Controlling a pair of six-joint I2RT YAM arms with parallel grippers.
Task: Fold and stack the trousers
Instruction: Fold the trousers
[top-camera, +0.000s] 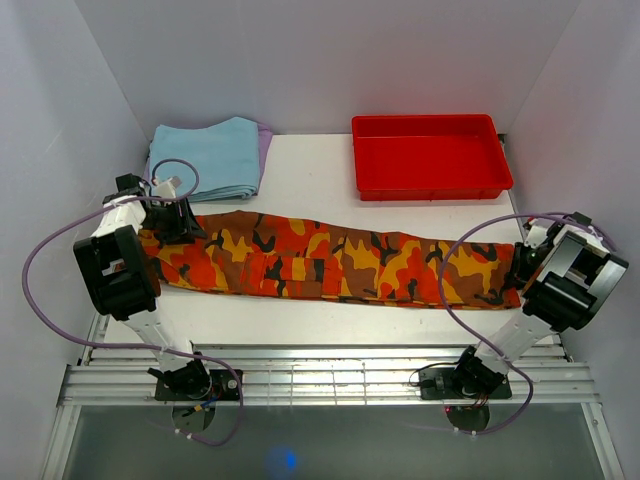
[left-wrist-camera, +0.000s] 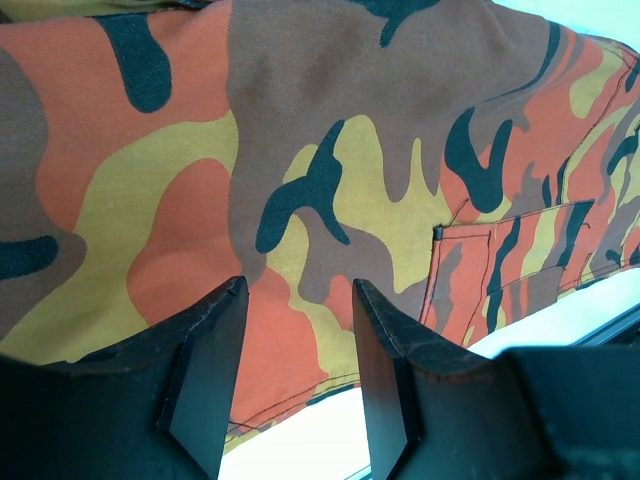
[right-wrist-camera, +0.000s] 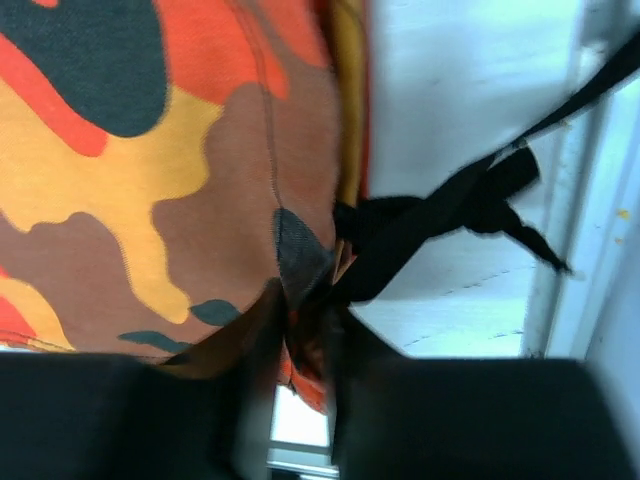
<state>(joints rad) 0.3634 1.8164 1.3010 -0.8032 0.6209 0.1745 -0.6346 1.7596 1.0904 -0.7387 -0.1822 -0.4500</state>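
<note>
The camouflage trousers (top-camera: 330, 262) lie stretched flat across the table from left to right, folded lengthwise. My left gripper (top-camera: 178, 222) hangs over their left end. In the left wrist view it (left-wrist-camera: 300, 360) is open, with the cloth (left-wrist-camera: 300, 150) and its hem below the fingers and nothing between them. My right gripper (top-camera: 522, 262) is at the right end. In the right wrist view it (right-wrist-camera: 308, 335) is shut on the edge of the trousers (right-wrist-camera: 180, 180), where a black drawstring (right-wrist-camera: 450, 215) trails out.
A folded light blue cloth (top-camera: 207, 157) lies at the back left. A red plastic tray (top-camera: 430, 155) stands at the back right. White walls close in both sides. A metal rail (top-camera: 320, 375) runs along the near edge.
</note>
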